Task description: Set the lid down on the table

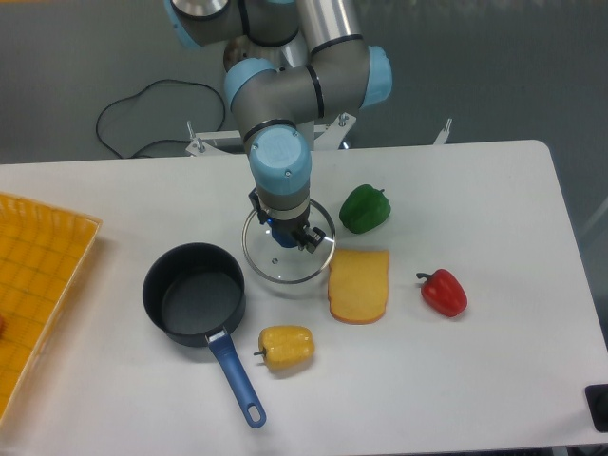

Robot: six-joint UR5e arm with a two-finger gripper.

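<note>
Nearest me a yellow pepper (287, 347) lies by the saucepan (195, 294). Behind them, the glass lid (287, 255) sits between pan and cheese slice (359, 286), seemingly just above the white desk (475, 199), the end effector (287, 234) clamped on its knob.

A dark round saucepan (194, 293) stands open and upright, its blue handle (237, 382) pointing toward the near edge. Just right of that handle lies a yellow bell pepper (286, 348) on its side, stem toward the handle. A flat yellow-orange wedge of cheese (359, 285) lies farther right, with a green bell pepper (365, 208) behind it and a red bell pepper (443, 292) well apart to its right. A yellow gridded plastic tray (38, 275) sits at the far left edge. A black cable (142, 104) loops on the grey floor behind.
</note>
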